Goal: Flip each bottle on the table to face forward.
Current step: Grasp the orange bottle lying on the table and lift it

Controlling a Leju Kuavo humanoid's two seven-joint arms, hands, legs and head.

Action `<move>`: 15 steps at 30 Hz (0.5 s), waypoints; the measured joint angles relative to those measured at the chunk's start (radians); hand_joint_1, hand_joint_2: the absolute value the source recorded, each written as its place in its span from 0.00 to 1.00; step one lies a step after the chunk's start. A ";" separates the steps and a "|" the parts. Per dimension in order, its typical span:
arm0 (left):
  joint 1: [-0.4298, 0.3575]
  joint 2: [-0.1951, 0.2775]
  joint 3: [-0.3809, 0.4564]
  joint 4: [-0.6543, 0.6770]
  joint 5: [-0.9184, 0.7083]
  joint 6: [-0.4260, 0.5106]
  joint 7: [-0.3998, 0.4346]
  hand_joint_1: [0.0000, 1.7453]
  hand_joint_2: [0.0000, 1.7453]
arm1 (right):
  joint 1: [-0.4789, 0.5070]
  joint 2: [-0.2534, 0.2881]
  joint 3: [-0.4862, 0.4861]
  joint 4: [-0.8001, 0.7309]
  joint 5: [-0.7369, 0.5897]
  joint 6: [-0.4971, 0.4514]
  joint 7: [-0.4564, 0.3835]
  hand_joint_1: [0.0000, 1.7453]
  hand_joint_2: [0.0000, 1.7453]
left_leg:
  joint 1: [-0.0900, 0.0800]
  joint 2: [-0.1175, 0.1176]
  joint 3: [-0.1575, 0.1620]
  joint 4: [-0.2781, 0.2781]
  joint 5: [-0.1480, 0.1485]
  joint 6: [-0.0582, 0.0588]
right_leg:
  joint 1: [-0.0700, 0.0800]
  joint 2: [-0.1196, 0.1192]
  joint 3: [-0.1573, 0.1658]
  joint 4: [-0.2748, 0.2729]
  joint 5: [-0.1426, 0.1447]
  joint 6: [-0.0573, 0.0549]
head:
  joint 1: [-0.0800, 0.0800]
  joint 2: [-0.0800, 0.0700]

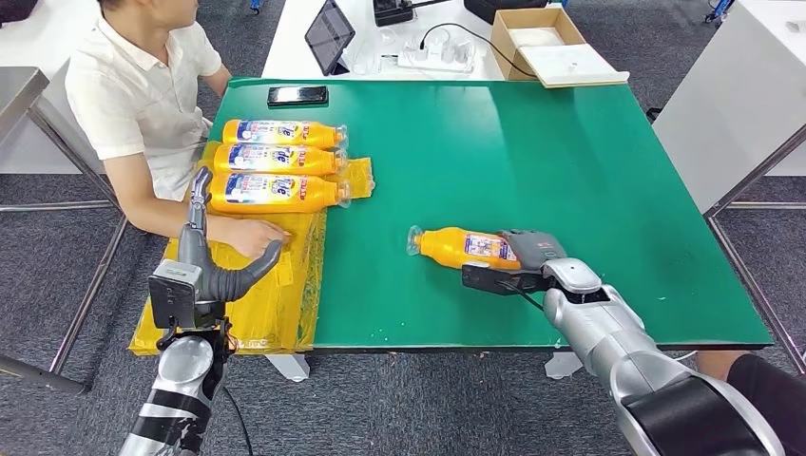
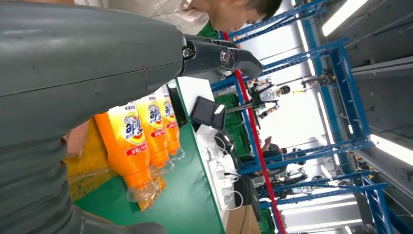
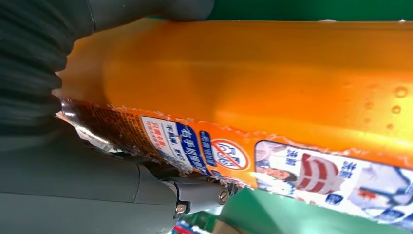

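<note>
An orange bottle lies on its side on the green table, cap end toward the left. My right hand grips its base end; up close the bottle sits between thumb and fingers, label showing. Three orange bottles lie side by side on a yellow bag at the table's left, labels up; the same row of bottles appears past my left hand. My left hand is raised off the table's left edge, fingers apart, holding nothing.
A person in a white shirt sits at the left, one hand resting on the yellow bag. A black phone lies at the table's far edge. A tablet, power strip and cardboard box stand on the white table behind.
</note>
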 joint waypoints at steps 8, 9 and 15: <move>0.000 0.001 0.003 0.001 -0.002 -0.003 0.003 0.00 1.00 | -0.004 -0.014 0.014 0.013 0.008 -0.002 0.022 0.88 1.00 | 0.000 0.000 0.002 0.000 0.000 0.000 | 0.000 0.000 0.002 0.000 0.000 0.000 | 0.000 0.000; 0.000 0.001 0.004 0.001 -0.002 -0.003 0.003 0.00 1.00 | -0.004 -0.016 0.015 0.014 0.008 -0.002 0.022 0.88 1.00 | 0.000 0.000 0.002 0.000 0.000 0.000 | 0.000 0.000 0.002 0.000 0.000 0.000 | 0.000 0.000; 0.000 0.001 0.009 0.001 -0.003 -0.003 0.003 0.00 1.00 | -0.004 -0.021 0.017 0.017 0.007 -0.002 0.022 0.94 1.00 | 0.000 0.000 0.004 0.000 0.000 0.000 | 0.000 0.000 0.003 0.000 0.000 0.000 | 0.000 0.000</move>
